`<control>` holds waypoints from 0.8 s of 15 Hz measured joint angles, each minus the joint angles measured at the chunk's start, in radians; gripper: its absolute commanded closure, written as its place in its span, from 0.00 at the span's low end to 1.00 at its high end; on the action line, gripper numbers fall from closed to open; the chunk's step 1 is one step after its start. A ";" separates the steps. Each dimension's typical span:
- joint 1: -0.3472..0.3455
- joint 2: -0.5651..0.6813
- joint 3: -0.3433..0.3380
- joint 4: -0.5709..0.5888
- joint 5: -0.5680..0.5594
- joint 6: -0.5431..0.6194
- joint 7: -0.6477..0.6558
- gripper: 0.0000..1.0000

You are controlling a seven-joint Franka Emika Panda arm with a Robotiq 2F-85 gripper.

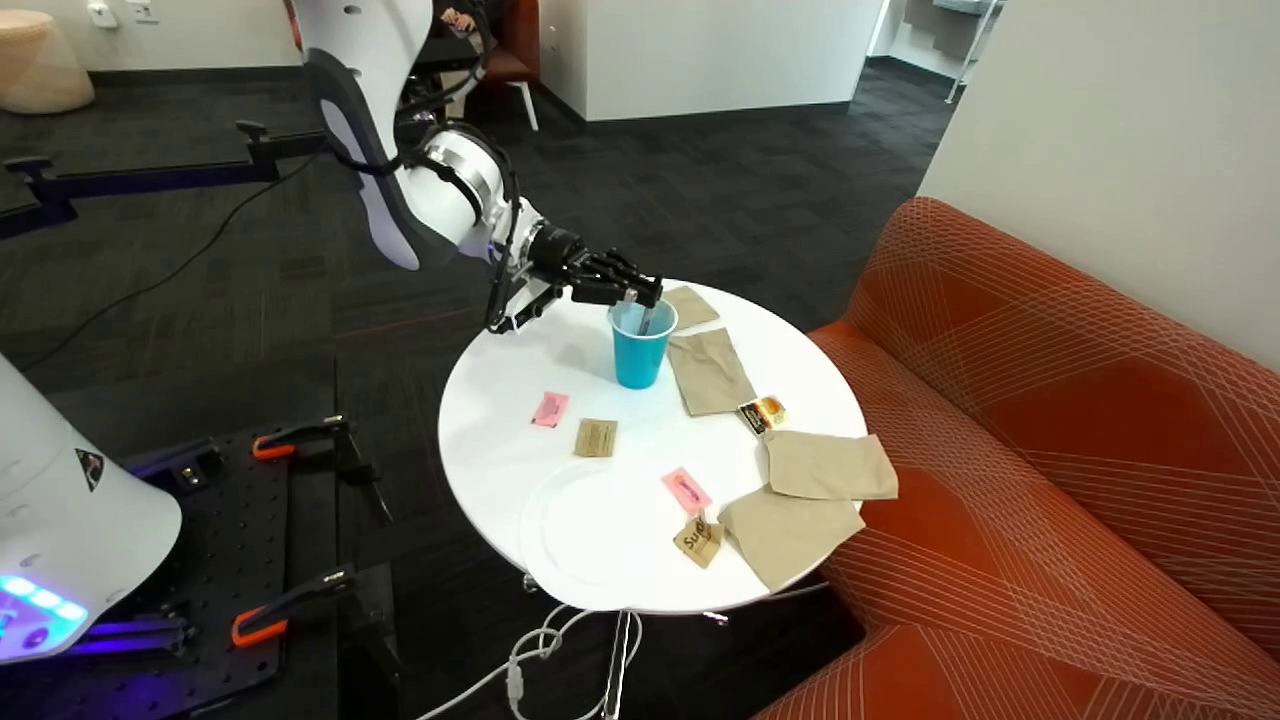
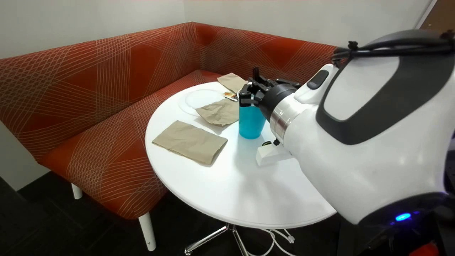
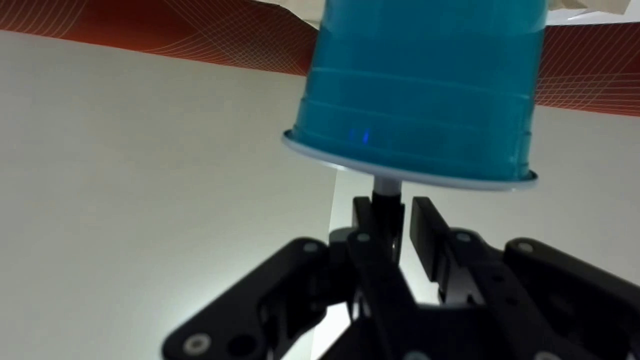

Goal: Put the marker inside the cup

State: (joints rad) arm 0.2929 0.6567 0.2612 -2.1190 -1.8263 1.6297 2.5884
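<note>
One turquoise cup stood upright on the round tabletop, between its middle and the far edge in an exterior view. My pincer was at the cup's mouth, its fingers a little apart, with the upper end of the marker between them. From my wrist, the marker sat close to the finger at picture left, and a narrow gap showed before the finger at picture right. Its lower part reached down into the cup, leaning slightly; I could not see the tip.

Two brown napkins lay beside the cup, one at the far edge. Two overlapping napkins lay at the edge by the red sofa, jutting past it. A yellow-and-black packet lay near that edge too. A pink packet and a tan packet lay toward the left edge, and a pale disc at the near edge.
</note>
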 measured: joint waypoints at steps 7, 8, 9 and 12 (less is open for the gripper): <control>0.011 0.010 0.015 0.034 0.001 -0.046 0.011 0.00; 0.014 0.009 0.017 0.041 0.001 -0.051 0.011 0.00; 0.018 0.007 0.018 0.047 0.002 -0.057 0.011 0.00; 0.023 -0.006 0.030 0.053 0.011 -0.078 0.011 0.00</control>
State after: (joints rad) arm 0.3159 0.6505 0.2913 -2.0661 -1.8157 1.5522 2.5994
